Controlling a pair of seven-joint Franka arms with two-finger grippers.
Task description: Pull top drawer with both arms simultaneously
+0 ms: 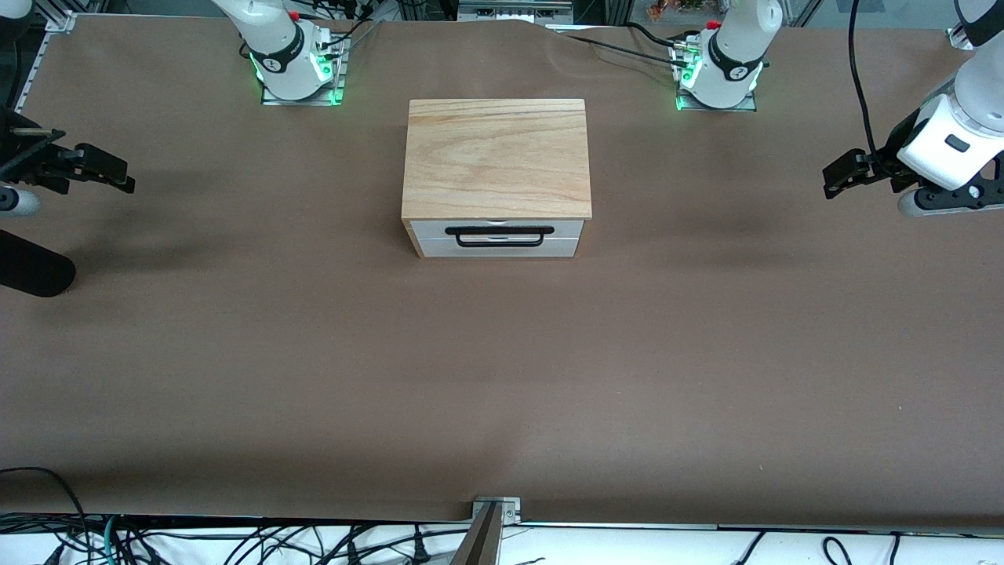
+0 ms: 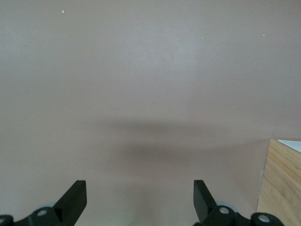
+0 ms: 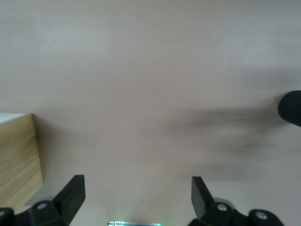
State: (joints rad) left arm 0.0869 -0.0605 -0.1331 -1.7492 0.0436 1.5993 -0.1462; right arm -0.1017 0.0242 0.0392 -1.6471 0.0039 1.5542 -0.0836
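A light oak box [image 1: 496, 157] stands in the middle of the table. Its white top drawer [image 1: 430, 228] is shut and faces the front camera, with a long black bar handle [image 1: 499, 244] across the front. My left gripper [image 1: 833, 179] hangs open over the left arm's end of the table, well apart from the box. My right gripper [image 1: 124, 177] hangs open over the right arm's end, also far from it. In the left wrist view the open left gripper [image 2: 139, 190] holds nothing, and a box corner [image 2: 282, 183] shows. The right gripper [image 3: 138, 188] is empty too, beside a box corner [image 3: 19, 160].
A black rounded cylinder [image 1: 31, 271] pokes in at the right arm's end of the table, nearer to the front camera than the right gripper; the cylinder [image 3: 291, 108] also shows in the right wrist view. The arm bases [image 1: 298, 71] [image 1: 718, 74] glow green. Brown table [image 1: 502, 377] spreads around the box.
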